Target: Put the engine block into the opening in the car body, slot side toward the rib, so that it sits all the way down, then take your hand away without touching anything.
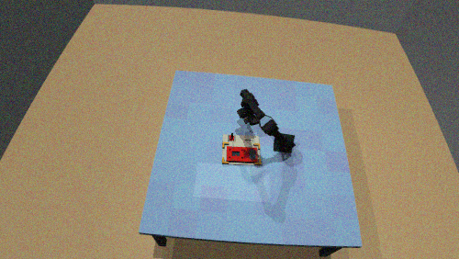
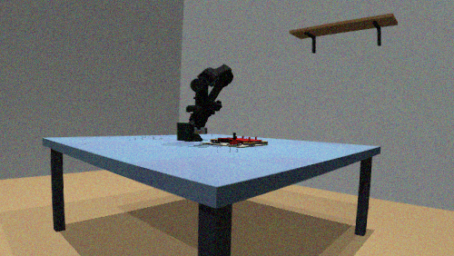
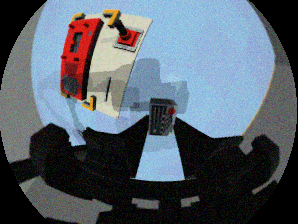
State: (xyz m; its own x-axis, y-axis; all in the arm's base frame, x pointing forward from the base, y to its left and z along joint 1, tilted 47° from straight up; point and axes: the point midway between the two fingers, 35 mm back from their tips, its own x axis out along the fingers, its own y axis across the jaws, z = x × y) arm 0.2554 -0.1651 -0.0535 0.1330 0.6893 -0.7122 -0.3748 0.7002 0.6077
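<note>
My gripper [image 3: 161, 117] is shut on the engine block [image 3: 162, 111], a small dark grey box with a ribbed face and a red spot at its right. In the exterior view a small grey shape at the fingertips hangs a little above the table. The red car body [image 1: 243, 154] [image 3: 92, 37] lies on a cream board, left of the gripper in the wrist view. A dark rectangular opening [image 1: 235, 153] [image 3: 76, 43] shows in its top. The rib and the block's slot side cannot be made out. In the top view the arm hides the block.
The cream board [image 1: 245, 141] [image 3: 100, 70] has orange corner brackets. A black lever [image 3: 119, 28] on a red base [image 3: 131, 40] stands at its edge, beside the car body. A thin dark slit is in the board. The arm's base [image 1: 285, 143] [image 2: 184, 132] stands on the blue table [image 1: 184, 220].
</note>
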